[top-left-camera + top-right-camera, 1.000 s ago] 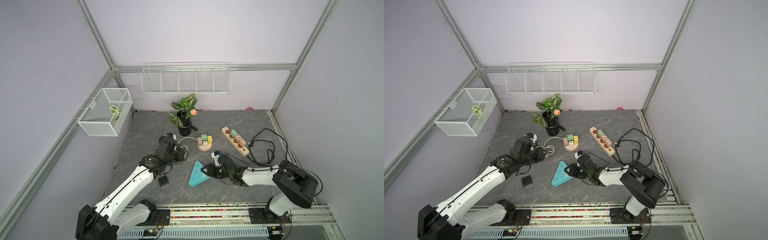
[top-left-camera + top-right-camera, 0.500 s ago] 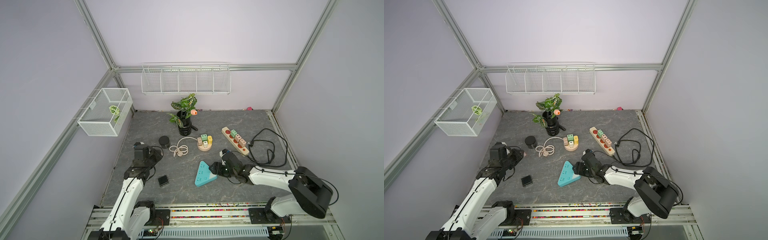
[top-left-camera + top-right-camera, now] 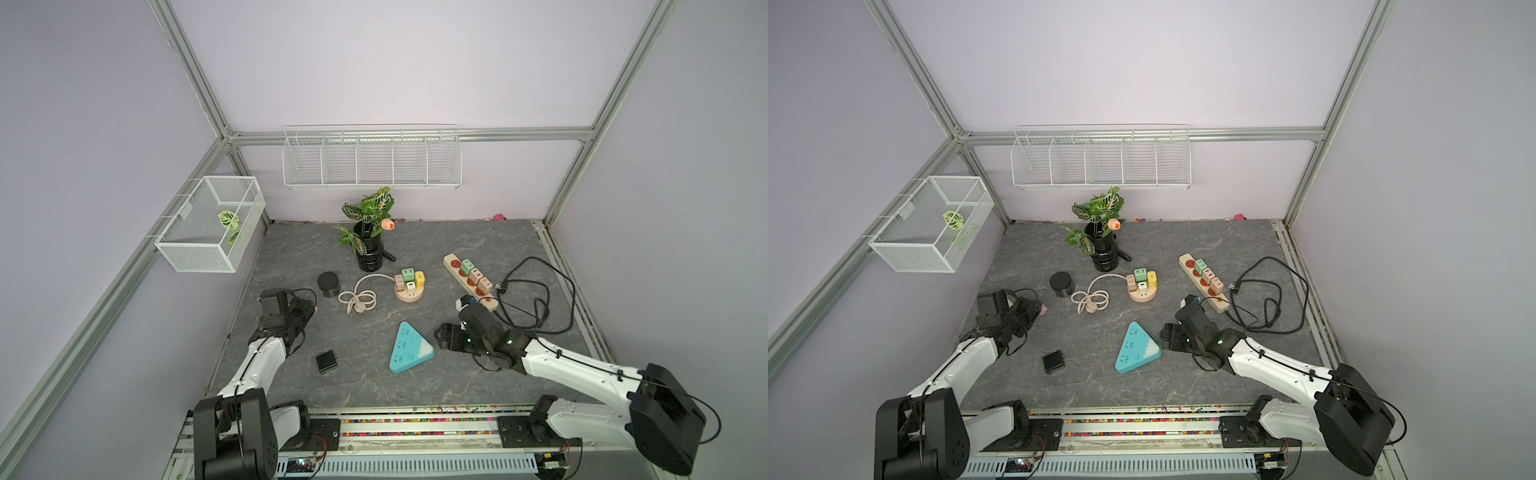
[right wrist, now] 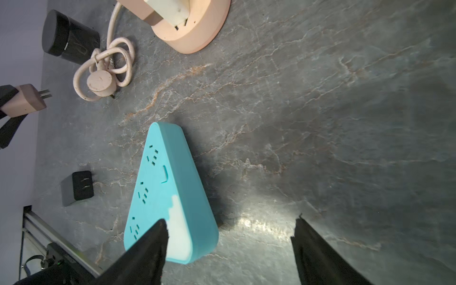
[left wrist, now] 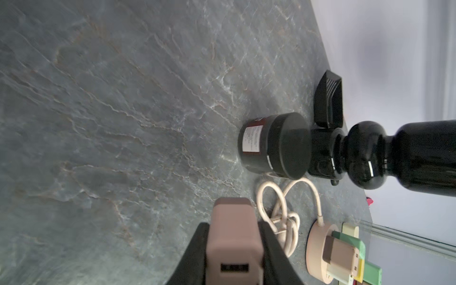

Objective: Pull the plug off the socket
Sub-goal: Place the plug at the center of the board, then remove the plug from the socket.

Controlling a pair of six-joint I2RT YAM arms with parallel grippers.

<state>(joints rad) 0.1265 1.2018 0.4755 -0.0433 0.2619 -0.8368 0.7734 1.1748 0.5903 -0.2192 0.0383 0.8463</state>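
Near left edge of table (image 3: 415, 245), L gripper (image 5: 233, 229) is clenching the pink plug (image 4: 24, 102), already clear of teal socket (image 4: 170, 187) mid-front; R gripper (image 4: 230, 222) is hanging released beside that. Next: prob. setting plug down.

Tabletop (image 3: 457, 237) is reading as matt grey stone-look slab, pale veins, slightly rough. Triangular socket (image 4: 170, 187) is showing smooth teal-and-white plastic, satin sheen. Pink plug (image 5: 232, 237) is looking like matt plastic. Black vase (image 5: 365, 153) is throwing sharp highlights: glossy. Far wire rack (image 3: 340, 166) is appearing as white-coated metal mesh.
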